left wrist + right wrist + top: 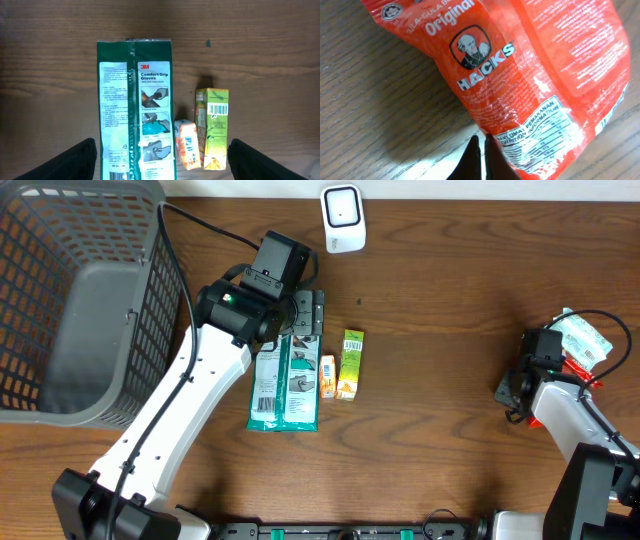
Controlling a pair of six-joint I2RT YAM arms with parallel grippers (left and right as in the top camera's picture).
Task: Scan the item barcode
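The dark brown wooden tabletop (440, 380) carries a grey plastic mesh basket (150, 330) at 9 o'clock and a white boxy scanner (343, 218) at 12. Near its centre a flat green glove packet (295, 395), a small orange box (327, 376) and a yellow-green carton (350, 364) lie side by side. At 3 o'clock lie a glossy red candy bag (530, 65) and a white-and-green packet (585, 338).

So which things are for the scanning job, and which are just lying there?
For the job, likely:
white scanner
glove packet beneath the open left gripper

Just lying about for now:
orange box
green carton
red Hacks bag
grey basket
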